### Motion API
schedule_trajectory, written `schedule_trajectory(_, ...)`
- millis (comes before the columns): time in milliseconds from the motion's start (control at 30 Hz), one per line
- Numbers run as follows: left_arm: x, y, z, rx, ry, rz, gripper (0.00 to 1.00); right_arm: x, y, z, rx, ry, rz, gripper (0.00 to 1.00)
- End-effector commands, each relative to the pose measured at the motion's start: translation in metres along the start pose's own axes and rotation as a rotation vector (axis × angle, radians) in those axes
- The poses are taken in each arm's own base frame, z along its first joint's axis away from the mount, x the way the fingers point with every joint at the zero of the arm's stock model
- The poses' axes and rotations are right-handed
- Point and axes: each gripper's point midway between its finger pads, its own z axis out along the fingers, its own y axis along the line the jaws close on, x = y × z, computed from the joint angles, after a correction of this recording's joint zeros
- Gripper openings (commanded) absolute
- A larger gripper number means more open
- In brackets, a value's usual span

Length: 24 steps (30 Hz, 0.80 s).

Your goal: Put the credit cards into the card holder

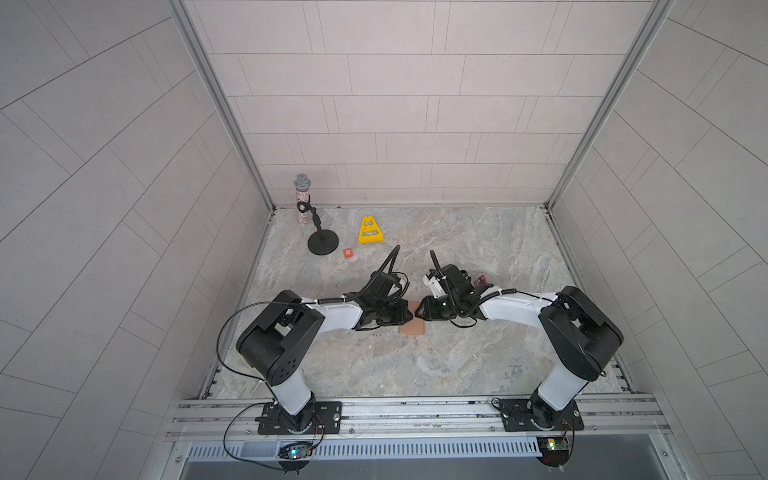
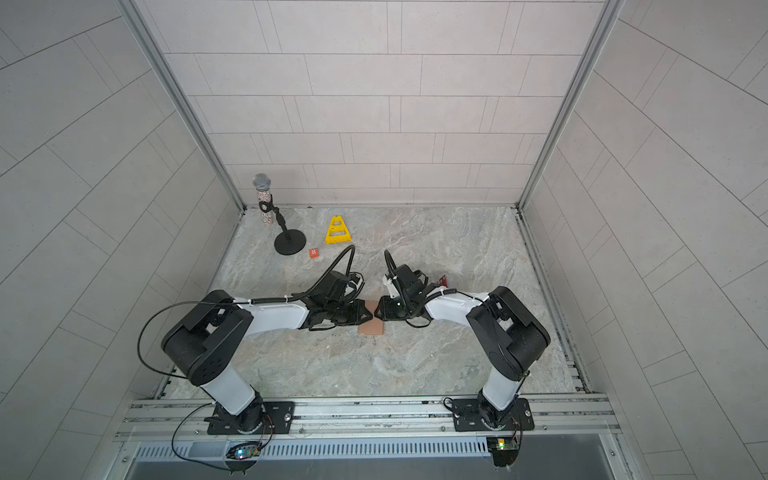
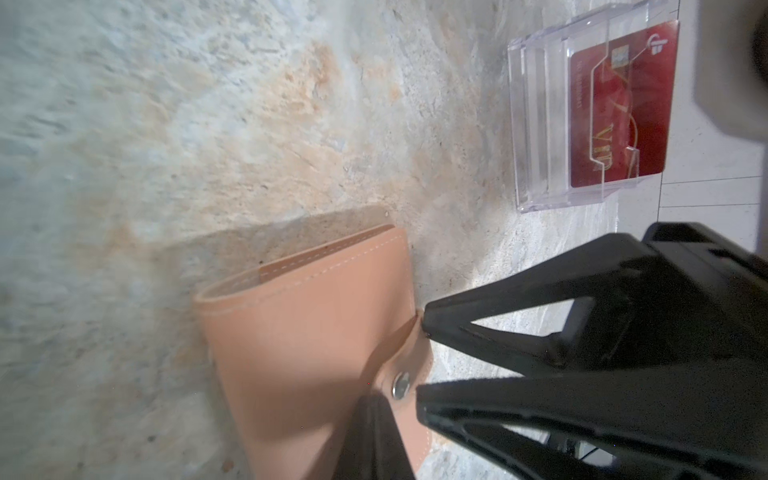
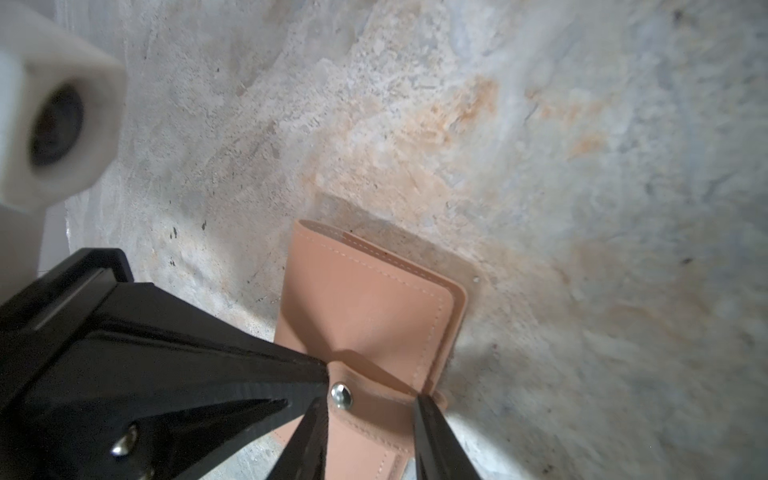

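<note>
Two grippers meet over the card holder, which lies folded and flat near the middle of the desk, a little toward its near edge. The left gripper is clenched to a point, its tip resting on the tan cover just beside the metal snap. The right gripper stands released, one fingertip on each side of the snap tab; whether they touch the tab I cannot tell. One red credit card with gold "VIP" lettering stands in a clear plastic box right of the desk's middle, behind the right wrist and apart from the holder. Near the far left corner stand a microphone on its stand, a yellow cone frame and a small orange tag
</note>
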Motion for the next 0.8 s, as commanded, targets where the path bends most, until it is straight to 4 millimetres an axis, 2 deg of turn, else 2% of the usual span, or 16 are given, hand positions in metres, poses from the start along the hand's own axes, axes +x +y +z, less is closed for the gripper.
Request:
schedule_trajectory(0, 0.007, 0.002, 0.005, 0.008, 0.030, -0.006, 0.07, 0.008, -0.007, 0.003, 0.041, 0.035, -0.003, 0.34)
schedule_trajectory(767, 0.008, 0.010, 0.000, -0.043, 0.015, -0.001, 0.07, 0.017, -0.015, 0.021, 0.071, 0.094, 0.004, 0.30)
